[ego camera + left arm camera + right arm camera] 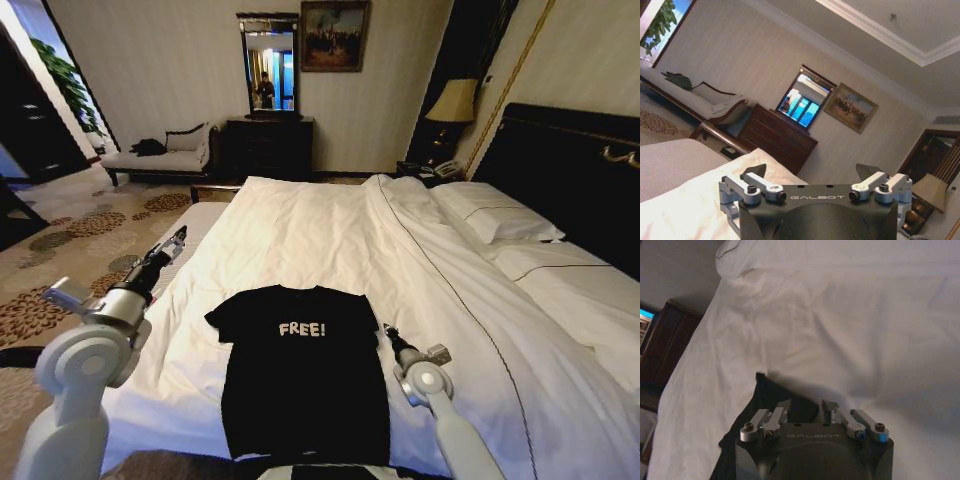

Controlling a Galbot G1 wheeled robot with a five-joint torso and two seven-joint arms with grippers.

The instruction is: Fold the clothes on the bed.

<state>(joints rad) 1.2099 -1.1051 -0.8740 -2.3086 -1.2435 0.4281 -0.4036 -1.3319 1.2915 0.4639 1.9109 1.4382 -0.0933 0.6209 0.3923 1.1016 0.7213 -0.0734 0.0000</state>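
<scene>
Black T-shirt point(302, 375) spread flat on the white duvet near the foot of the bed point(330, 230), front up, white "FREE!" lettering across the chest, both short sleeves laid out to the sides, collar toward the far side of the bed. Hem close to the near edge of the bed.

Right gripper point(387, 333) low over the duvet, just beside the shirt's right sleeve, pointed across the bed point(570, 170). Seen from the right wrist point(805, 407): jaws parted a little, holding nothing, the dark sleeve edge point(772, 390) directly beneath and ahead of them, wrinkled white duvet beyond. Whether the tips touch the cloth cannot be told.

Left gripper point(178, 240) raised off the left side of the bed, above the mattress edge and the patterned carpet point(70, 240), well apart from the shirt. From the left wrist point(812, 172): jaws wide apart, empty, aimed across the room at the dark dresser point(777, 137), the mirror point(802, 102) over it and the framed picture point(850, 107) beside it.

Pale chaise point(160, 155) against the far wall, left of the dresser. Lamp point(452, 105) on the nightstand beside the headboard.
</scene>
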